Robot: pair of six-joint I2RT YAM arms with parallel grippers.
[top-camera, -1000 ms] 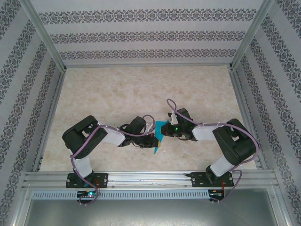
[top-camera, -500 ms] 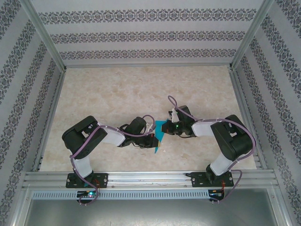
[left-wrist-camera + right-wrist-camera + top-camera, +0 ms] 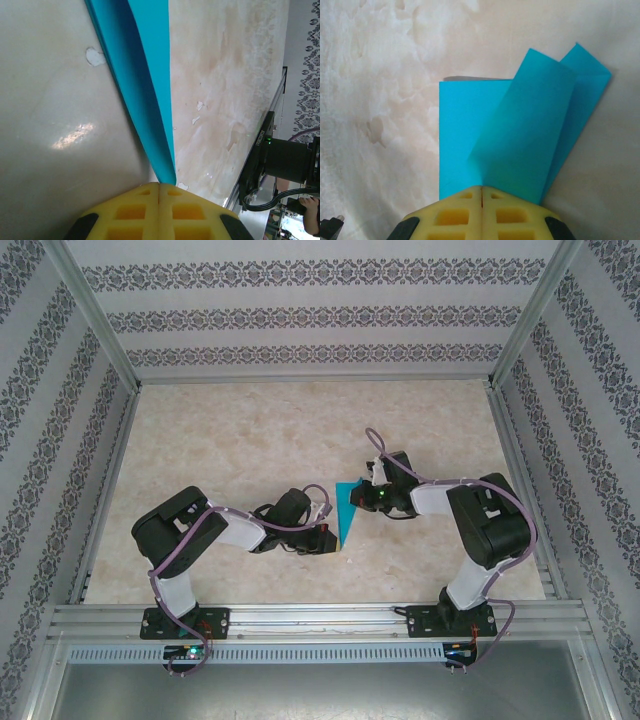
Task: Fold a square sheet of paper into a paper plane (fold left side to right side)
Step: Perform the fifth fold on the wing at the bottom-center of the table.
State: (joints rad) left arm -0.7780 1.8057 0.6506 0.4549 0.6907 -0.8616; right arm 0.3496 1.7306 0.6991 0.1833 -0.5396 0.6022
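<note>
"Top external first: which way is the paper plane (image 3: 347,515) lying?"

"It is sitting over the table (image 3: 250,430), between the two wrists, with its long axis running roughly 12 to 6 o'clock: broad end toward 12, pointed tip toward 6. Whether it is resting flat or being held slightly up, I cannot tell."

"And who is holding what?"

"The left gripper (image 3: 330,540) is reaching in from 9 o'clock and pressing against the tip. On the left wrist camera its yellow pads (image 3: 152,220) are pressing together, with the paper's point ending just right of the seam. The right gripper (image 3: 362,500) is coming in from 3 o'clock at the broad end, and on the right wrist camera its own yellow pads (image 3: 472,210) are meeting flat with the layered paper clamped between them, one flap slanting off toward 1 o'clock."

"So what is the coming move hinging on?"

"I am judging that it is turning on that 12-to-6 line — the crease is wanting to run along the long axis, with the 9 o'clock side going over toward 3. Both arms are touching the paper, but the left one is sitting on the side that has to travel — so it is looking the better placed."
</note>
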